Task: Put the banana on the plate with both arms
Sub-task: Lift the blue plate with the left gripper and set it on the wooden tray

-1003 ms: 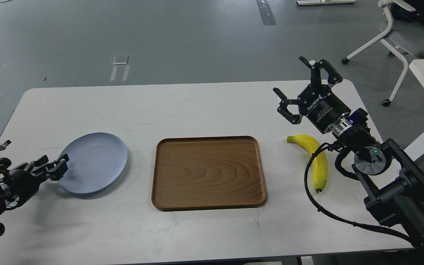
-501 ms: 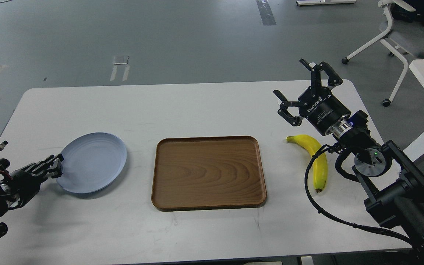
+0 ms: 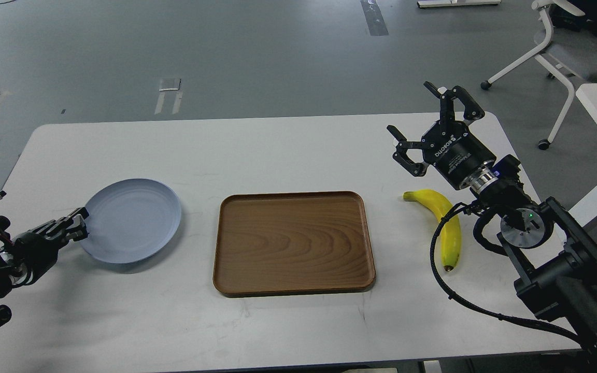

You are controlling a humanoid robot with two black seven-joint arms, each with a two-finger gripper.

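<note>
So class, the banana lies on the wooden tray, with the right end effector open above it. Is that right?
Not quite. In the head view the banana lies on the white table, right of the wooden tray. The right end effector is indeed open above it.

A white table [image 3: 278,155] stands on a grey floor [image 3: 226,52], with a white chair [image 3: 563,52] at the far right.

White "ROBOTIQ" lettering on right gripper [image 3: 416,115] body, reading upside down from here. Smaller white line beside it, too fine to read. No other legible text.
</note>
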